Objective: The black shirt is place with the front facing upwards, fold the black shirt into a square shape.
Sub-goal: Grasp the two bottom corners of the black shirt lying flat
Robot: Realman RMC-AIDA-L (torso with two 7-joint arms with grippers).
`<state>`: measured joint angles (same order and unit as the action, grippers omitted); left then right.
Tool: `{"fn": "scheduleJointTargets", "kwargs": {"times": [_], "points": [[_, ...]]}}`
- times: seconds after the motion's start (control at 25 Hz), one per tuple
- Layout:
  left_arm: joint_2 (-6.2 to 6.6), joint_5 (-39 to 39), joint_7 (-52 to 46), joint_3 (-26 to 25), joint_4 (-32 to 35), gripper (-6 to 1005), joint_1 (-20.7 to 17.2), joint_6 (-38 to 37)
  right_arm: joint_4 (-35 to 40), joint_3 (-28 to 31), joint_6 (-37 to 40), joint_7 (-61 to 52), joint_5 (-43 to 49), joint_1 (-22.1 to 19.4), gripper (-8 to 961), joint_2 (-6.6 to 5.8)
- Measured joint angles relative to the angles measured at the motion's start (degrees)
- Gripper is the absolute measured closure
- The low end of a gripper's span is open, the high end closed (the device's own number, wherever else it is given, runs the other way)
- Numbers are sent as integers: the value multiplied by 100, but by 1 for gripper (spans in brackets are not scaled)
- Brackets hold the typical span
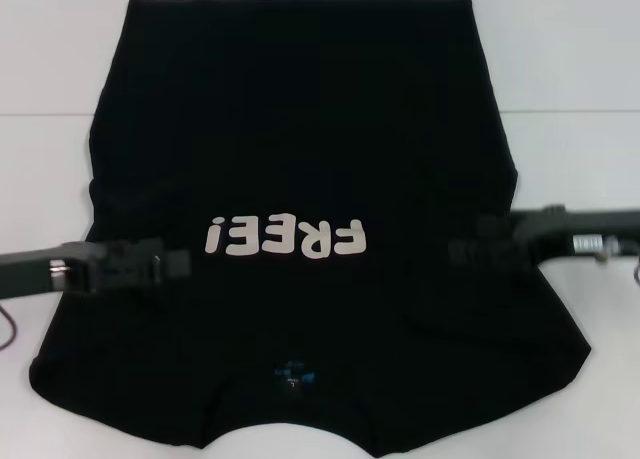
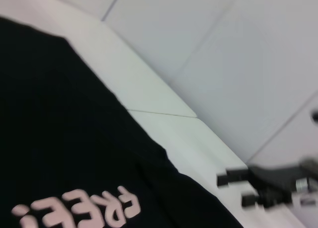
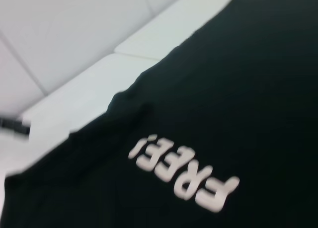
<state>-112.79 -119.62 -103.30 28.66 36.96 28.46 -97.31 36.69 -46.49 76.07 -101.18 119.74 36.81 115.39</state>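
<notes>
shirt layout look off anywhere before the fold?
Mostly fine. The black shirt lies front up on the white table, "FREE!" print showing, collar at the near edge. Only oddity: its side edges look uneven and rumpled near the sleeves, where the left tool and right tool sit over the fabric.

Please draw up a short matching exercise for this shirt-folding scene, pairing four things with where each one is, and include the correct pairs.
Things:
1. black shirt
2. "FREE!" lettering
3. left end effector
4. right end effector

Places:
A. over the shirt's edge on the robot's right side
B. across the middle of the shirt's front, upside down in the head view
C. spread flat on the white table, collar nearest the robot
D. over the shirt's edge on the robot's left side

Pairs: 1-C, 2-B, 3-D, 4-A
</notes>
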Motion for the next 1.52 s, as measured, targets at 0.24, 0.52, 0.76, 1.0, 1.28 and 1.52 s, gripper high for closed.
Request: {"fn": "scheduleJointTargets", "kwargs": {"times": [0.24, 0.52, 0.76, 1.0, 1.28, 1.52], "points": [[350, -76, -1268, -9, 70, 80, -15, 34, -107, 313, -34, 2275, -342, -578, 145, 435], [655, -1254, -2541, -67, 640, 79, -21, -179, -900, 336, 38, 3565, -848, -659, 143, 459], [751, -2384, -3711, -145, 869, 79, 84, -387, -998, 348, 60, 3766, -886, -669, 139, 465], [702, -2930, -3870, -90, 837, 81, 130, -207, -1119, 305, 97, 4086, -885, -675, 140, 455], [551, -3190, -3835, 87, 742, 83, 193, 264, -1155, 298, 118, 4097, -856, -671, 141, 455], [496, -3199, -3827, 267, 592, 85, 244, 547, -1155, 298, 124, 4099, -850, -674, 142, 447]]}}
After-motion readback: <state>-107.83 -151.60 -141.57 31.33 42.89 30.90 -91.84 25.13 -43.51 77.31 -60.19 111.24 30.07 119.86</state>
